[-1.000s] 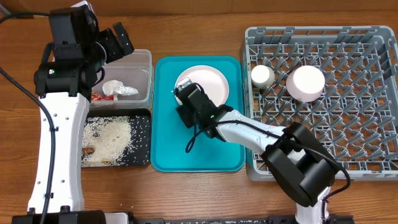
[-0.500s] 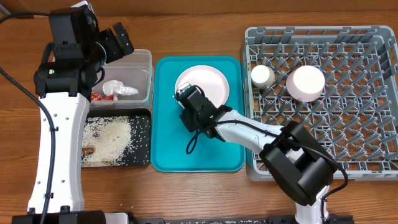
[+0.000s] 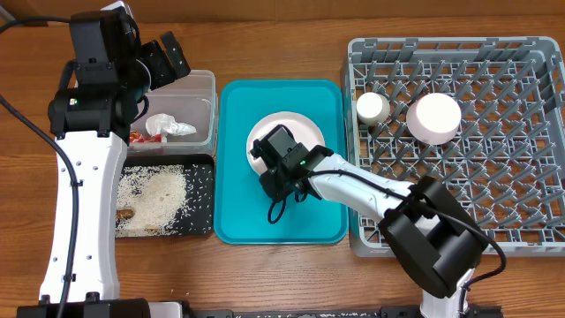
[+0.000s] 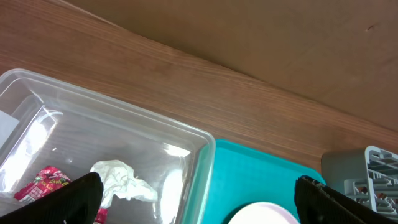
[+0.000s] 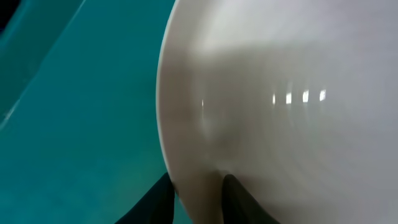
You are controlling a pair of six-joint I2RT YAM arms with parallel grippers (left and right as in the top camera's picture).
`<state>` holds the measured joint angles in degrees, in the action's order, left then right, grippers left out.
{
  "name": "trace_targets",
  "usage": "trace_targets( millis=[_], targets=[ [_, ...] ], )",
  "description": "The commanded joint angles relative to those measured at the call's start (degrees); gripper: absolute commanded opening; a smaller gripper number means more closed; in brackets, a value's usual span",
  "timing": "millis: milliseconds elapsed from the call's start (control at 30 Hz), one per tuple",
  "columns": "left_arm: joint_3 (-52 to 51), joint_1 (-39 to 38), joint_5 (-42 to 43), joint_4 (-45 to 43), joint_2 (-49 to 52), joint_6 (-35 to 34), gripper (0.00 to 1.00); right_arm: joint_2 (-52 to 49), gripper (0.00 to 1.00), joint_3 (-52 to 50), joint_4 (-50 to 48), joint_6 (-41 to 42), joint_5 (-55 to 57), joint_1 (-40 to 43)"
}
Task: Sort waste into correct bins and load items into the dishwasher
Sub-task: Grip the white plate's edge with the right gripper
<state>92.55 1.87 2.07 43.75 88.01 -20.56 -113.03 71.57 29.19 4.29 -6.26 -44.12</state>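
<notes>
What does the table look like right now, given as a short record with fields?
plate: over teal tray, rim between right jaws
rack: holds cup and bowl
clear tub: tissue, candy wrapper
black tray: rice scraps
left jaws: open, near clear tub

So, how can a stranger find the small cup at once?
Look at the big grey dish rack on the right of the table. In its upper left corner, seen from overhead, two white things stand side by side. The cup is the smaller one, nearest the rack's left wall.
</notes>
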Motion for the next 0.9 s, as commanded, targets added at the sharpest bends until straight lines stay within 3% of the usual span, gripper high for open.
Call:
trace_targets(
  millis=[0,400,433,633,833,867],
  targets=[
    [0.5,-0.4,-0.6,-0.2,0.1,0.9,1.0,5.0,0.31,-0.5,1.2,4.3,-5.8,-0.1],
    [0.5,-0.4,-0.6,-0.2,0.1,0.9,1.0,5.9,0.39,-0.6,-8.0,9.5,-3.7,-1.2],
    [0.5,-0.4,-0.6,-0.2,0.1,0.9,1.0,5.8,0.44,-0.6,-8.9,9.4,-1.6,-1.6],
    [0.5,-0.4,-0.6,-0.2,0.1,0.9,1.0,5.7,1.0,-0.7,-11.8,9.5,-3.0,-2.0],
    [0.5,-0.4,-0.6,-0.2,0.1,0.9,1.0,5.6,1.0,-0.7,-12.7,9.2,-6.1,-2.0],
    [0.5,-0.4,-0.6,-0.2,0.1,0.9,1.0,5.6,0.93,-0.7,-12.7,9.3,-5.5,-2.0]
  ],
)
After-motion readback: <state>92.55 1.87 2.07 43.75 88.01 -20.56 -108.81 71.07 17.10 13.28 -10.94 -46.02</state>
